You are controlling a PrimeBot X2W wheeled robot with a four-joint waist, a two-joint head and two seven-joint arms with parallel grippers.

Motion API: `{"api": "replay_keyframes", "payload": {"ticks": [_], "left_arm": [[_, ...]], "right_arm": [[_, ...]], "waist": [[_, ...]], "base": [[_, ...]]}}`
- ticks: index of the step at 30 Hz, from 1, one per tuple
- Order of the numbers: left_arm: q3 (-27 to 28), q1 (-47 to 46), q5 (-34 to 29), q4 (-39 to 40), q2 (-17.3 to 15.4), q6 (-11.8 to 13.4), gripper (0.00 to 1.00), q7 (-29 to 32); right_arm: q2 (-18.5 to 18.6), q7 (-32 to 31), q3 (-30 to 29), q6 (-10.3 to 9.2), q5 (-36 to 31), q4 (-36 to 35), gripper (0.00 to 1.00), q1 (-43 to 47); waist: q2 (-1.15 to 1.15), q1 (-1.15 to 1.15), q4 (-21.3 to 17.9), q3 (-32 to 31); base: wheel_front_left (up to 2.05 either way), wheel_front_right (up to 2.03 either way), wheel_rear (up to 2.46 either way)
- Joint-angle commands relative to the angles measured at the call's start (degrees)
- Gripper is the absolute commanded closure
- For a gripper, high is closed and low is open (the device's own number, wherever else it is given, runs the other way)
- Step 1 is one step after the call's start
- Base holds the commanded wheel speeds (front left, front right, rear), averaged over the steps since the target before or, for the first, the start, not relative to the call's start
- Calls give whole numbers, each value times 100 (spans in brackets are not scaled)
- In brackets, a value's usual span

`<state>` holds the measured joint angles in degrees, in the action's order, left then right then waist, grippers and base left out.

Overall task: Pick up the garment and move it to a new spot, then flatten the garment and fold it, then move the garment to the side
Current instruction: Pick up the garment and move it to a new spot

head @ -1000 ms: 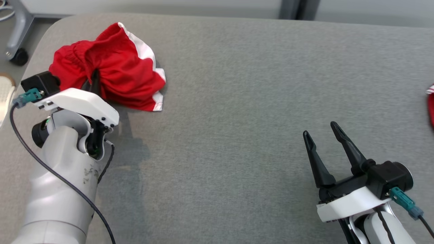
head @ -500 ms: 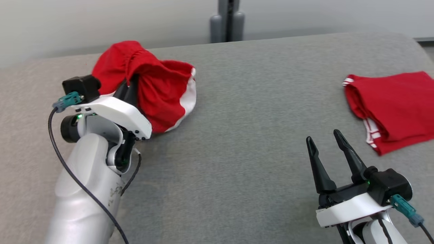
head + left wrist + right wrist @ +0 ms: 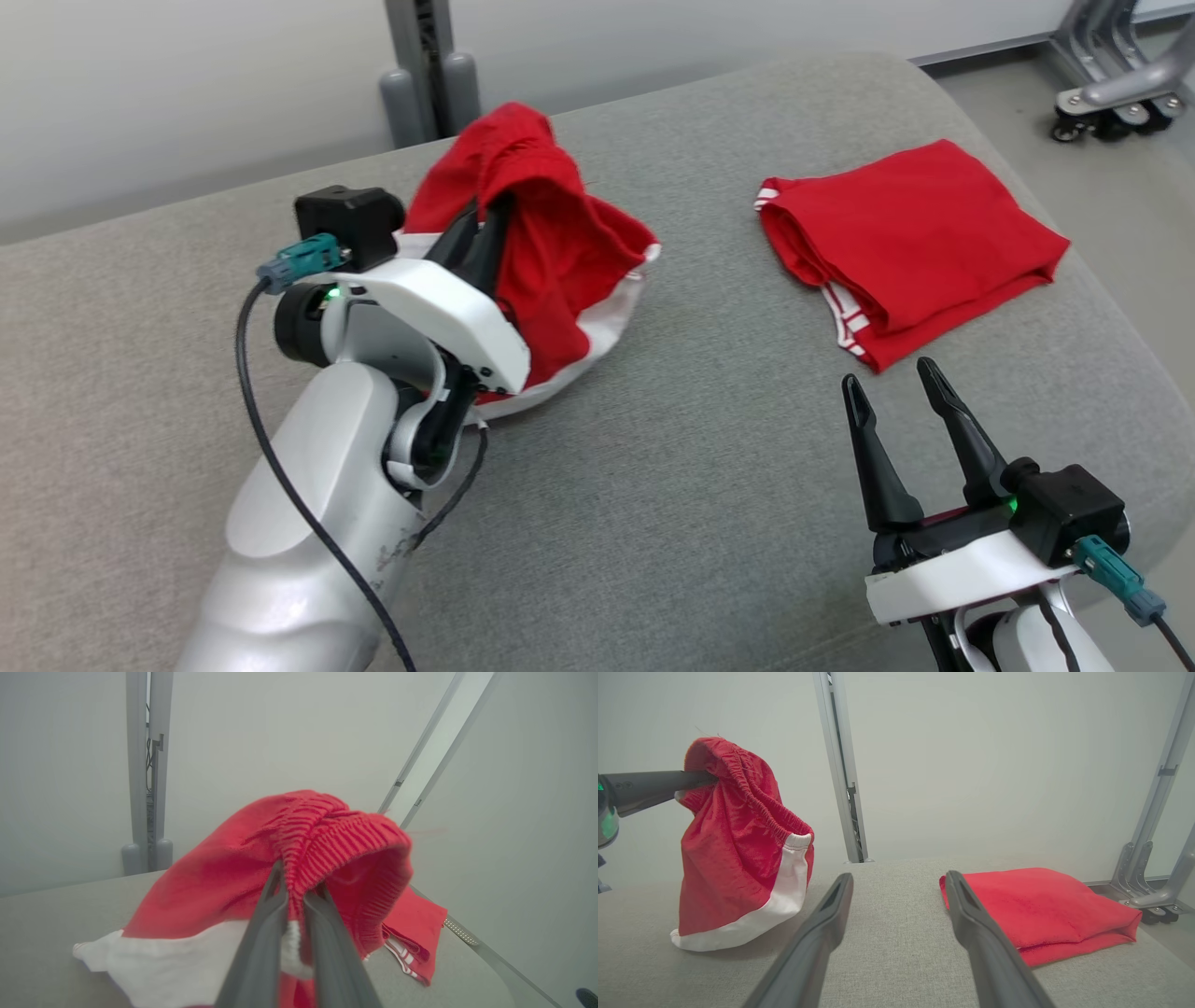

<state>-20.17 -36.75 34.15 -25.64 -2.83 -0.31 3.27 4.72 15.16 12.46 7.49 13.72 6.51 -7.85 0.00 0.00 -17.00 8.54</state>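
- The left hand [image 3: 487,217] pinches the waistband [image 3: 327,835] of the crumpled red shorts with white trim [image 3: 560,271], which hang down onto the grey fabric surface [image 3: 700,485].
- The right hand [image 3: 892,373] gapes open, empty, near a folded red cloth [image 3: 924,224].

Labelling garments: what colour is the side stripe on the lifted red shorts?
White: a broad band down the red fabric shorts; clearest in the right wrist view.

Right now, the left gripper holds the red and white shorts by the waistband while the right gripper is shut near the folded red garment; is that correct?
Not quite: the right gripper is open near the folded red garment, as the right wrist view shows. The left gripper holds the red and white shorts by the waistband.
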Motion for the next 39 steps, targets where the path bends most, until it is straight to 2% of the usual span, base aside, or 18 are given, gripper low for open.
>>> {"api": "replay_keyframes", "payload": {"ticks": [1, 4, 8, 19, 25, 27, 28, 33, 39], "left_arm": [[-190, -89, 156, 170, -21, 86, 100, -42], [-536, -147, 409, 348, -33, 288, 100, -141], [-641, 70, 502, 192, -28, 436, 100, -238], [-440, 942, 678, -780, -296, 535, 100, -589], [-424, 1022, 708, -1470, -293, 548, 100, -713], [-461, 1005, 669, -1647, -280, 581, 3, -761], [-474, 995, 641, -1704, -280, 602, 0, -811], [-524, 1110, 533, -1867, -300, 690, 0, -1136], [-349, 1528, 511, -1457, -350, 654, 0, -1714]], "right_arm": [[3, 10, -5, 2, 31, 14, 0, 8], [-8, 10, -17, 2, 34, 11, 0, 2], [-18, 10, -27, 2, 43, 3, 0, 9], [32, 10, -28, 2, 38, 2, 0, 59], [83, 10, 2, 2, 30, 29, 0, 52], [87, 10, 12, 2, 23, 43, 0, 73], [94, 10, 19, 2, 25, 51, 0, 90], [108, 10, 15, 2, 29, 82, 0, 180], [82, 10, -9, 2, 59, 68, 0, 324]], "waist": [[0, 0, -190, -2], [0, 0, -235, 10], [0, 0, -161, 60], [0, 0, 301, 94], [0, 0, 560, 41], [0, 0, 625, -1], [0, 0, 655, -26], [0, 0, 838, -201], [0, 0, 1096, -405]], "base": [[0, 0, 0], [0, 0, 0], [0, 0, 0], [0, 0, 0], [0, 0, 0], [0, 0, 0], [0, 0, 0], [0, 0, 0], [0, 0, 0]]}}
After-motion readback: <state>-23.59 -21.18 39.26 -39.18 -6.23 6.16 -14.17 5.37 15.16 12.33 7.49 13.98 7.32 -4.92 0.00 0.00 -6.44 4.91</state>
